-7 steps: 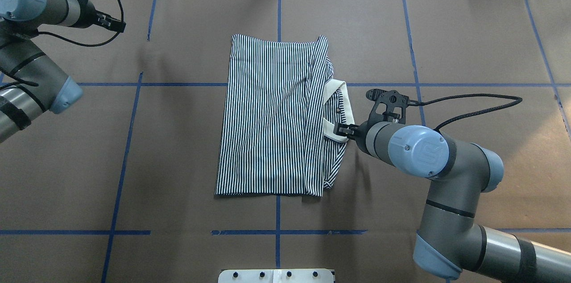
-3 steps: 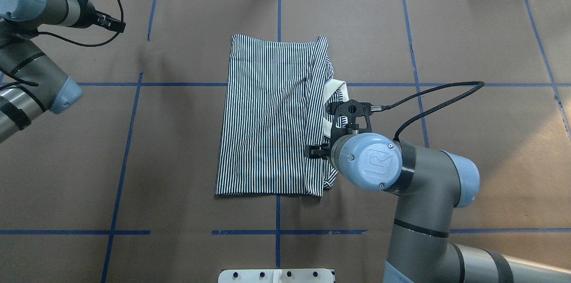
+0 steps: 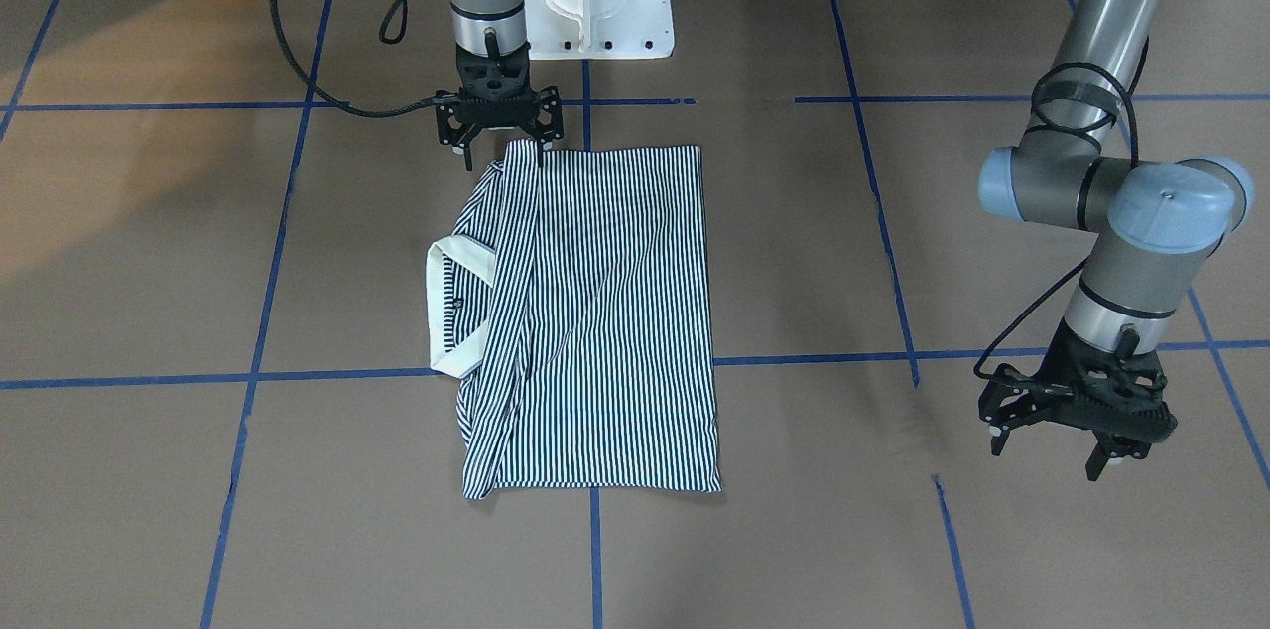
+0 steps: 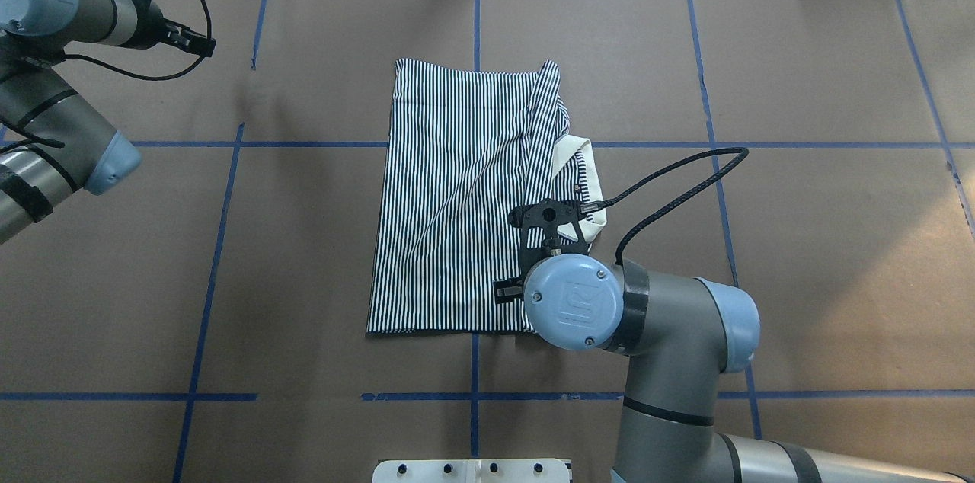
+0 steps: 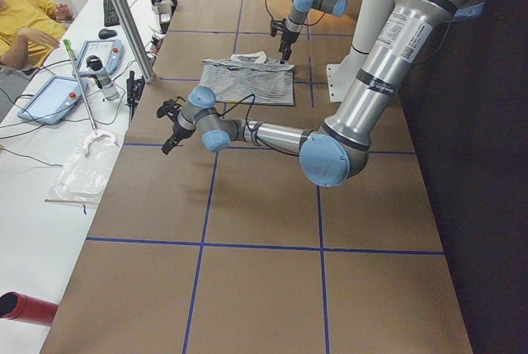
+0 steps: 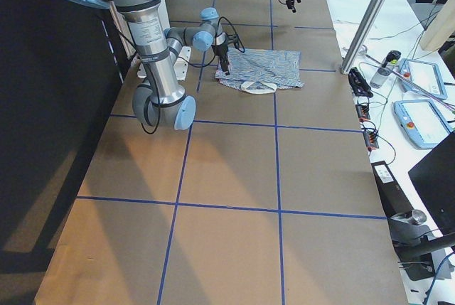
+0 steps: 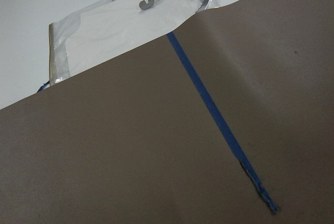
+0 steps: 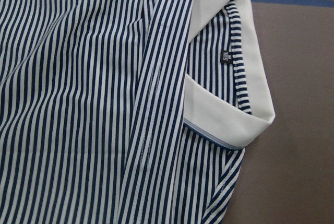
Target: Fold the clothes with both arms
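**Both my claws spread wide, shirt lying flat**

My right gripper (image 3: 501, 142) hangs straight down over the corner of the polo shirt (image 3: 605, 312) nearest my base, with its fingers (image 3: 544, 125) splayed wide and nothing between them. I cannot tell whether a fingertip touches the cloth.

The shirt lies folded into a long rectangle at the middle of the brown paper table (image 3: 893, 510). Its cream collar (image 3: 437, 312) pokes out along the edge on my right. My right wrist camera looks down on that collar and a small dark label inside the neck.

My left gripper (image 3: 1054, 448) hovers well apart from the shirt, also open and empty.
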Robot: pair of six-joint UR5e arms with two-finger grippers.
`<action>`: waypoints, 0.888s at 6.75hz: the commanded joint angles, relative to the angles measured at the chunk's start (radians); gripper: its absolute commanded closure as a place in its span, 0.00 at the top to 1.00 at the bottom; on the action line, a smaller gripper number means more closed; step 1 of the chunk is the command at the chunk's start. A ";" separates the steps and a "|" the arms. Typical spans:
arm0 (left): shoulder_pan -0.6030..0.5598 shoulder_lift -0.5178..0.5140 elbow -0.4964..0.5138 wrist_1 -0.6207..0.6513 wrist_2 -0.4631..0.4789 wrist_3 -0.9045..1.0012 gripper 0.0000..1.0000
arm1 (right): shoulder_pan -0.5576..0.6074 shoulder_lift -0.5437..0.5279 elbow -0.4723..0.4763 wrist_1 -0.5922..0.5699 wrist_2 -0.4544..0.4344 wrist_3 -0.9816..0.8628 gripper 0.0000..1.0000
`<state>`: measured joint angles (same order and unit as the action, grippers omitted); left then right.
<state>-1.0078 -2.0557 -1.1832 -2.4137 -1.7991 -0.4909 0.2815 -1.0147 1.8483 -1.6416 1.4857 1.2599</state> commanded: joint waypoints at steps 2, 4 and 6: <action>0.002 0.000 -0.006 0.004 -0.002 -0.003 1.00 | -0.033 0.039 -0.049 -0.003 0.005 -0.034 0.48; 0.002 0.000 -0.006 0.004 0.000 -0.008 1.00 | -0.036 0.036 -0.047 -0.036 0.018 -0.149 0.42; 0.009 0.000 -0.006 0.001 0.000 -0.021 1.00 | -0.036 0.038 -0.038 -0.073 0.045 -0.197 0.42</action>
<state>-1.0039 -2.0555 -1.1888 -2.4106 -1.8001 -0.5068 0.2452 -0.9767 1.8068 -1.6990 1.5172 1.0880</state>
